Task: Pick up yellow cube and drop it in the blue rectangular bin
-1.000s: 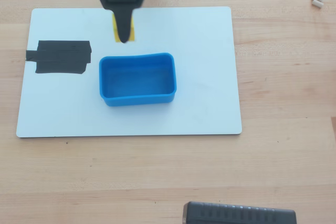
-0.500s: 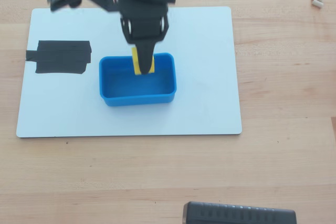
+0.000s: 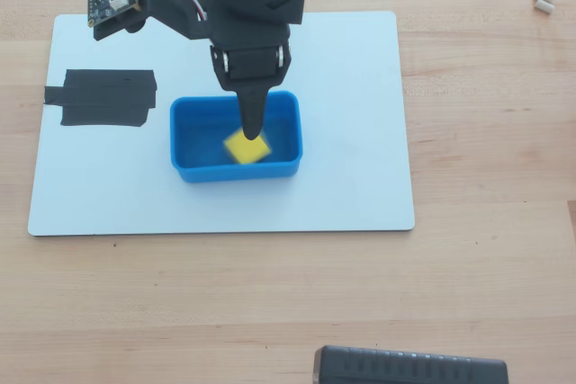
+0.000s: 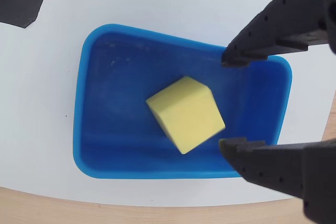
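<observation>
One yellow cube (image 3: 247,147) sits in one blue bin (image 3: 187,132). One white board (image 3: 351,132) lies under it, with one black tape patch (image 3: 103,97) at nine o'clock. Three small white bits (image 3: 543,0) lie at two o'clock, one dark box (image 3: 409,368) at five.

A pale wooden tabletop (image 3: 486,267) fills the overhead view, its grain running left to right under soft, even light. A white rectangular board (image 3: 351,168) lies on it, a patch of black tape (image 3: 103,98) stuck near its left end. A dark ribbed object (image 3: 409,368) sits at the near edge, and small white bits (image 3: 543,2) lie far right.
</observation>
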